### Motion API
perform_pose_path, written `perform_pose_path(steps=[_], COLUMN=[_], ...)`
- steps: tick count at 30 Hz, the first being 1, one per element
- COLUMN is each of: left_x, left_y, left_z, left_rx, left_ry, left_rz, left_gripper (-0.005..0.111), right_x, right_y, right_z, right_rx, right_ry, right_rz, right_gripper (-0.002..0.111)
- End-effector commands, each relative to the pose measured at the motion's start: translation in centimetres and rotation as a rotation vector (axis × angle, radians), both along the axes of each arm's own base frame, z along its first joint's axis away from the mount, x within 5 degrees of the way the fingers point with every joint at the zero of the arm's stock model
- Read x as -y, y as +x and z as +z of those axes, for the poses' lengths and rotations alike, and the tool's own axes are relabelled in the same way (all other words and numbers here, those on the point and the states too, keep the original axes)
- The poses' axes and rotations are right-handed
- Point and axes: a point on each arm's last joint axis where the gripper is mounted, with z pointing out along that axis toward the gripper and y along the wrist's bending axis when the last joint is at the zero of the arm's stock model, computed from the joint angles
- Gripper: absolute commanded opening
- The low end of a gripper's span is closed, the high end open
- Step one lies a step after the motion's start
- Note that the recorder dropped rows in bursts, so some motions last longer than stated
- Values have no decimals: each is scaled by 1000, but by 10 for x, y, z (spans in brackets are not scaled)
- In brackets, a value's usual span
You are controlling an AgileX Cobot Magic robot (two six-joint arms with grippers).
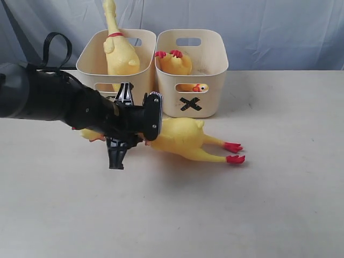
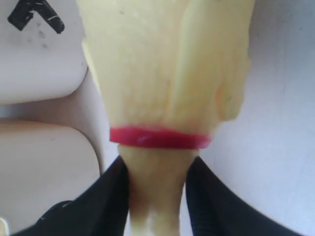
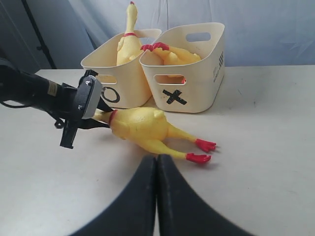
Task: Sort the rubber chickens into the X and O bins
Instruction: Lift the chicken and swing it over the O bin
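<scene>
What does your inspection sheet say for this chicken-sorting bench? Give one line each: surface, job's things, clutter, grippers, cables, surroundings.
Surface: pale table.
Job's things: O bin holds an upright chicken; X bin holds a tucked chicken; third chicken lies on the table in front of the bins.
Clutter: nothing seen.
Grippers: left gripper has its fingers against both sides of the third chicken's neck; right gripper shut, empty.
Cables: black loop by the left arm.
Surroundings: blue-grey cloth backdrop.
</scene>
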Motion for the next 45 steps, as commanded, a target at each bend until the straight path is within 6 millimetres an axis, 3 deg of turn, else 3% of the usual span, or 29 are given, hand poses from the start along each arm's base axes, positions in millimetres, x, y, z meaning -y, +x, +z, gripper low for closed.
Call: perform_pose_path(steps=[1, 12, 21, 29, 45], left_x=[1, -3, 13, 11, 17], left_y=[-6, -23, -37, -38, -39], left_z=[15, 26, 36, 37, 42], left_rx=[-16, -164, -290, -277, -385], left_ry=[-66, -56, -250, -213, -384], left_rz=[50, 46, -31, -62, 89], left_gripper=[0, 0, 0, 0, 0], right_x=[0, 0, 0, 0, 0], right_y=[0, 0, 0, 0, 0], right_z=[-1, -1, -1, -1, -1], right_rx=[6, 6, 6, 6, 6], right_ry=[-3, -3, -3, -3, -3], right_rz=[-5, -5, -5, -5, -5], right_gripper=[0, 0, 0, 0, 0])
